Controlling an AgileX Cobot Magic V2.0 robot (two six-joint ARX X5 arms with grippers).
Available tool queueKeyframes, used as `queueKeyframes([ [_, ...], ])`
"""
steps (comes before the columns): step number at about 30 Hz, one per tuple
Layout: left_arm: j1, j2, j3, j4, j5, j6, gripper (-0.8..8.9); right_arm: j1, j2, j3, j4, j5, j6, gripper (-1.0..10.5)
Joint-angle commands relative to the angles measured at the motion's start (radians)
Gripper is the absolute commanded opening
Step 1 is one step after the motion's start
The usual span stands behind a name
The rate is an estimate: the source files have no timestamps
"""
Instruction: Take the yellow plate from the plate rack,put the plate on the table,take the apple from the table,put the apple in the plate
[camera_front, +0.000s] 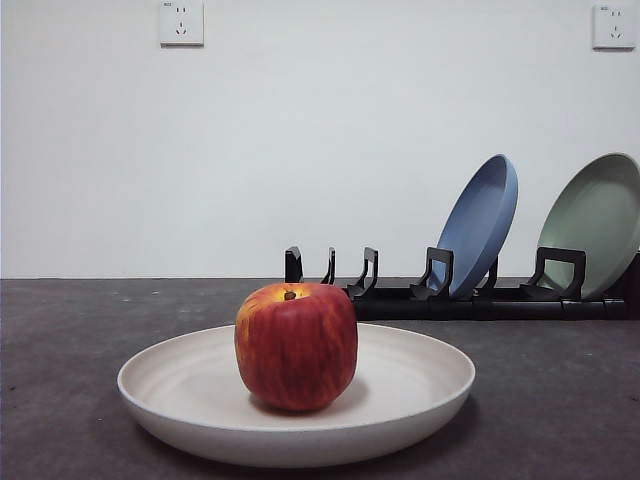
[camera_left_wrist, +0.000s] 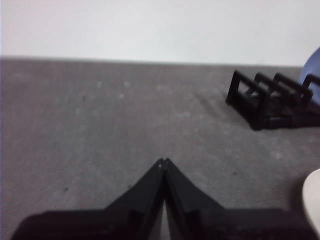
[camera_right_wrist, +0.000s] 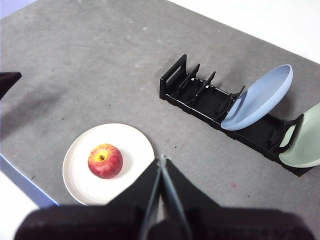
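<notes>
Now the apple (camera_front: 296, 346) sits upright in the yellow plate (camera_front: 410, 395); both arms' fingers closed, empty.

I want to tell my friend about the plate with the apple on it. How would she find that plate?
Start at the long black plate rack at the back of the table, where a blue plate and a pale green plate lean. In front of it, the yellow plate lies flat. It alone is creamy, and holds the red apple.
</notes>
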Motion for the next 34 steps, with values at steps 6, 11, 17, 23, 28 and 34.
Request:
queueKeyframes([
  [6, -0.013, -0.023, -0.010, -0.053, -0.108, 0.120, -0.03, 0.001, 0.013, 0.000, -0.020, 0.004, -0.003, 0.0],
  [11, -0.012, -0.023, -0.010, -0.054, -0.106, 0.124, -0.03, 0.001, 0.021, 0.000, -0.020, 0.004, -0.003, 0.0],
  [17, -0.012, -0.014, -0.010, -0.045, -0.106, 0.117, -0.03, 0.001, 0.032, 0.000, -0.020, 0.004, -0.003, 0.0],
  [23, -0.012, 0.008, -0.010, -0.045, -0.106, 0.117, -0.03, 0.001, 0.039, 0.000, -0.020, 0.004, -0.003, 0.0],
  [28, -0.012, 0.027, -0.010, -0.045, -0.106, 0.117, -0.03, 0.001, 0.044, 0.000, -0.020, 0.004, -0.003, 0.0],
  [34, -0.012, 0.043, -0.010, -0.045, -0.106, 0.117, -0.03, 0.001, 0.047, 0.000, -0.021, 0.005, -0.019, 0.0],
])
